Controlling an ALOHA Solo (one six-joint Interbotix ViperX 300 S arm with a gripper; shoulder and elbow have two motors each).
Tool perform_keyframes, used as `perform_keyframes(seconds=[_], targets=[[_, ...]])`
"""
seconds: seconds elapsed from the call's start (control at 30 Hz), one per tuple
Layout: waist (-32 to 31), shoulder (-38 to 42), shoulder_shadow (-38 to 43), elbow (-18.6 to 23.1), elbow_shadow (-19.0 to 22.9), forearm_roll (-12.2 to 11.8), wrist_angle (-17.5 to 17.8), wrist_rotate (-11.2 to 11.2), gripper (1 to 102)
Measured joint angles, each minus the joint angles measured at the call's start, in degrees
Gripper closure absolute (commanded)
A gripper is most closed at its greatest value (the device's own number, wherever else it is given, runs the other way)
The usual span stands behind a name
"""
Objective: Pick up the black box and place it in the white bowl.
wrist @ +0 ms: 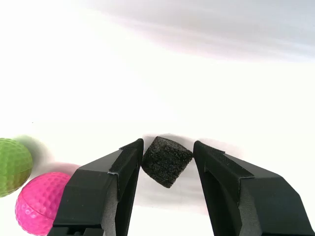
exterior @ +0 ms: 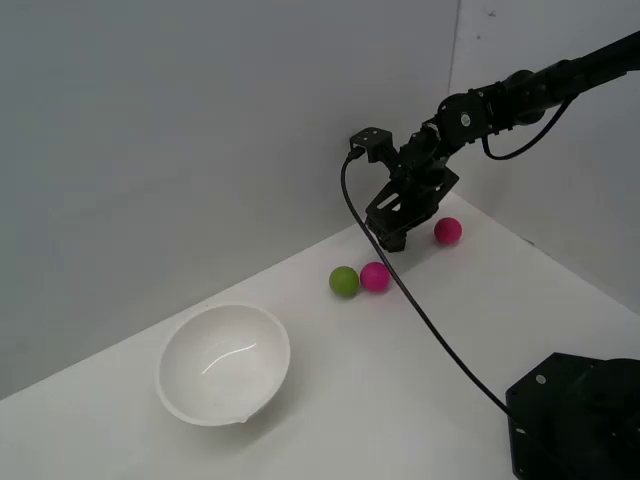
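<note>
no text, no labels, no nos.

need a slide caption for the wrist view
Open gripper straddling the black box, pink ball and green ball alongside.

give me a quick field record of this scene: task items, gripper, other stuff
black box: tiny matte cube sitting between the fingers, on the table
gripper: open, one finger touching or almost touching the box, the other with a gap
white bowl: empty, upright, toward the exterior view's left, well apart from the gripper
green ball: touching a pink ball, between bowl and gripper
second pink ball: alone, on the exterior view's right of the gripper
table: white
</note>
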Motion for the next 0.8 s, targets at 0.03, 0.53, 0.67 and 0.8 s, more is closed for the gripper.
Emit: perform_keyframes(seconds=[0.03,0.53,0.67,0.8], targets=[[0.1,0.0,0.1,0.0,0.0,0.0,0.0,0.0,55],[0.0,-0.4,-0.3,0.2,0.0,-0.1,0.6,0.0,100],[0.1,-0.2,-0.1,0.1,0.0,-0.1,0.6,0.0,100],[0.1,0.4,0.5,0.1,0.1,0.1,2.2,0.0,100]])
